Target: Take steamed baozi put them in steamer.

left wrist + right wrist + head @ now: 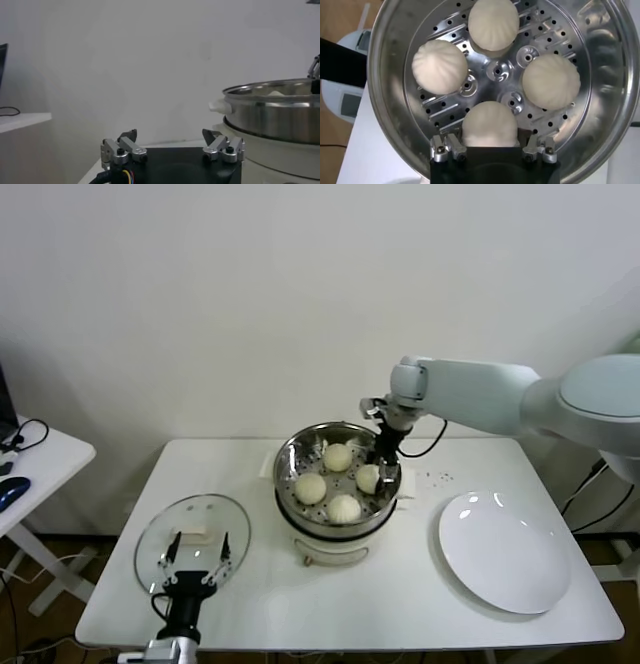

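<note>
The steamer [287, 459] is a shiny steel basket on a cream-white cooker base [325, 546] at the middle of the table. Several steamed baozi lie on its perforated floor [496, 70]: one at the back [338, 456], one on the left [311, 488], one at the front [344, 508] and one on the right [368, 478]. My right gripper [383, 472] reaches down inside the basket at the right-hand baozi [490, 125]. It is open, with that bun sitting between its fingers [451, 148]. My left gripper [195, 569] is parked open near the table's front left, over the glass lid.
A round glass lid [192, 536] lies flat at the front left of the white table [400, 614]. A flat white plate [505, 552] rests at the right. A side table [40, 459] with cables stands further left. From the left wrist view the steamer wall [275, 115] rises close by.
</note>
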You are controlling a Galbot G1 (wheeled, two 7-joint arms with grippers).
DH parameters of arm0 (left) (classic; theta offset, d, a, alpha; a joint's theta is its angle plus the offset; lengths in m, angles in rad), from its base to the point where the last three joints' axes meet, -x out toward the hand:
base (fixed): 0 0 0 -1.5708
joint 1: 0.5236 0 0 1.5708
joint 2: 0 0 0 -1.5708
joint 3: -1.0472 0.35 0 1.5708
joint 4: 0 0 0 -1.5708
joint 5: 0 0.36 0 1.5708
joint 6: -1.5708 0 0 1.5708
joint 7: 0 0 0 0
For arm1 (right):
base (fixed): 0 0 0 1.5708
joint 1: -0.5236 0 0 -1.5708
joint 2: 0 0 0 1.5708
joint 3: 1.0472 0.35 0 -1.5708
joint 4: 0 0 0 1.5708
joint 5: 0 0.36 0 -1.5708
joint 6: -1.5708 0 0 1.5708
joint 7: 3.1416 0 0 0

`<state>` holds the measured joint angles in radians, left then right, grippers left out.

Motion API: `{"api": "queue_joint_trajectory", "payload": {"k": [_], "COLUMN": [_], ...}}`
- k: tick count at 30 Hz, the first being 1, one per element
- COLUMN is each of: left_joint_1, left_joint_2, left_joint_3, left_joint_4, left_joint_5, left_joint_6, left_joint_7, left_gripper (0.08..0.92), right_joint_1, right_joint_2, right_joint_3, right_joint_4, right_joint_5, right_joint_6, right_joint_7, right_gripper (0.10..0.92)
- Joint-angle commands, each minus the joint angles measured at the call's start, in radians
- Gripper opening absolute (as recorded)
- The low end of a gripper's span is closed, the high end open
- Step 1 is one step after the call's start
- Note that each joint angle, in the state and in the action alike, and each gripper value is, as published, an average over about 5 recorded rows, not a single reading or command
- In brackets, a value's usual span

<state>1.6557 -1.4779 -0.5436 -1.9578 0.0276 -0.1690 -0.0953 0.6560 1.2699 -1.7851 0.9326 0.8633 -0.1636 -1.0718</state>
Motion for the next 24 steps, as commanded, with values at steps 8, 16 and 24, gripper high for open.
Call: {"api": "queue_joint_trajectory", "payload": {"k": [8, 16, 24], "left_joint_1": [-0.001, -0.006, -0.021], "left_joint_2": [0.001, 0.004, 0.008], "left_joint_3": [-0.001, -0.002, -0.014], "left_joint_4": [0.006, 0.003, 0.016], "left_joint_5": [0.002, 0.015, 0.027], "left_joint_6": [-0.003, -0.001, -0.005], "left_joint_7": [0.000, 0.000, 0.002], "left_gripper": [0.823, 0.823, 0.823], "right_joint_1": [0.004, 0.071, 0.125], "right_joint_2": [0.005, -0.011, -0.191], "right_joint_3": [0.021, 0.089, 0.296], "right_joint_4": [0.004, 0.018, 0.142], "right_joint_5": [-0.013, 0.001, -0.126], "right_joint_6": [0.011, 0.035, 0.062], "right_joint_7": [-0.001, -0.036, 0.010], "right_gripper": [0.819, 0.823, 0.823]}}
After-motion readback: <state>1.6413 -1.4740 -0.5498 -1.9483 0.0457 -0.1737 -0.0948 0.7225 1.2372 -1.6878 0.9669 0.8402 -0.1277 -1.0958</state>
